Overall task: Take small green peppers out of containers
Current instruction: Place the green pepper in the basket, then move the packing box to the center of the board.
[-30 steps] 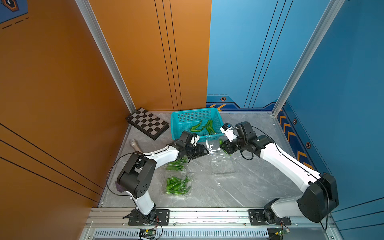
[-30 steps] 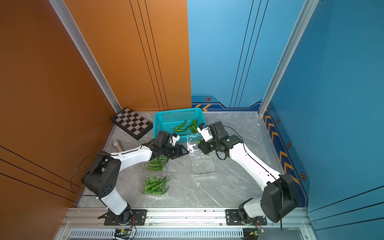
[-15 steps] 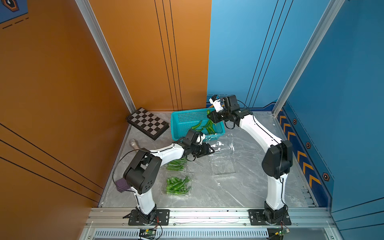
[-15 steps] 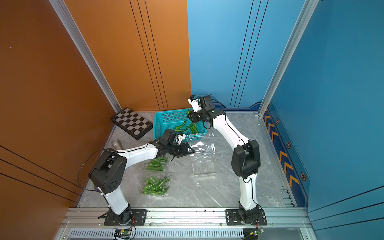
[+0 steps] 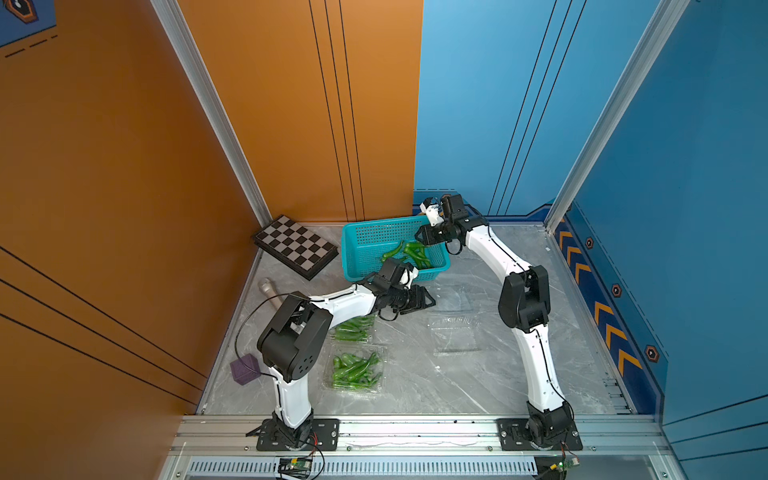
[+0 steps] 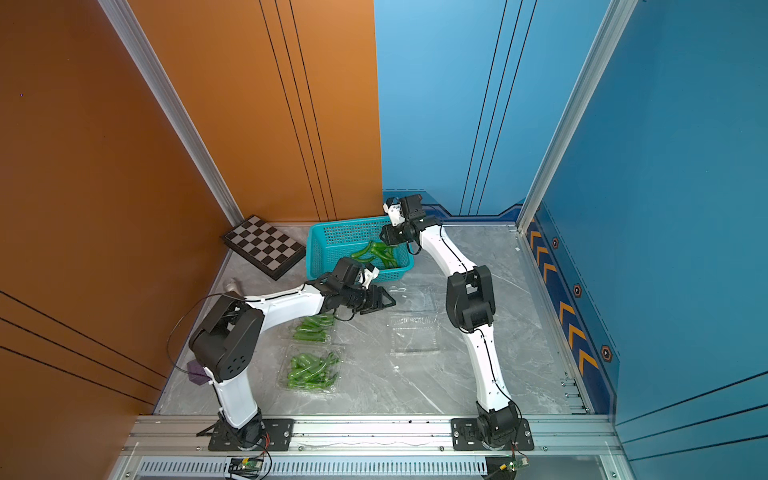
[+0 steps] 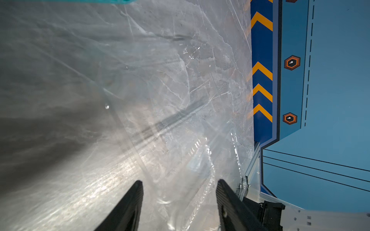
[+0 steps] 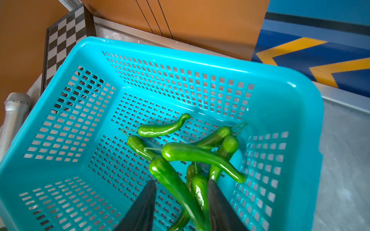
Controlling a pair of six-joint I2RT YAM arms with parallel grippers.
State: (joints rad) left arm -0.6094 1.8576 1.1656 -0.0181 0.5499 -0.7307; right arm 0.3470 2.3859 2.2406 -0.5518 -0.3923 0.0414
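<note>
Several small green peppers (image 8: 192,154) lie in the teal basket (image 8: 200,64), and two more are blurred between my right gripper's (image 8: 182,182) parted jaws, close to one finger. In both top views that gripper (image 5: 422,239) hangs over the basket's far right corner. An empty clear container (image 5: 455,332) lies open at mid table. My left gripper (image 5: 426,301) is at its left edge, open, with clear plastic (image 7: 190,160) showing between the fingers. Two containers hold peppers: one near the front (image 5: 355,370) and one behind it (image 5: 353,330), partly under my left arm.
A folded chessboard (image 5: 295,245) lies at the back left beside the basket. A silver microphone (image 5: 268,289) and a purple block (image 5: 245,370) sit along the left wall. Orange and blue walls close in the table on three sides.
My right arm has swung from the empty container up over the basket, and its jaws have parted. The left gripper has stayed by the container's edge.
</note>
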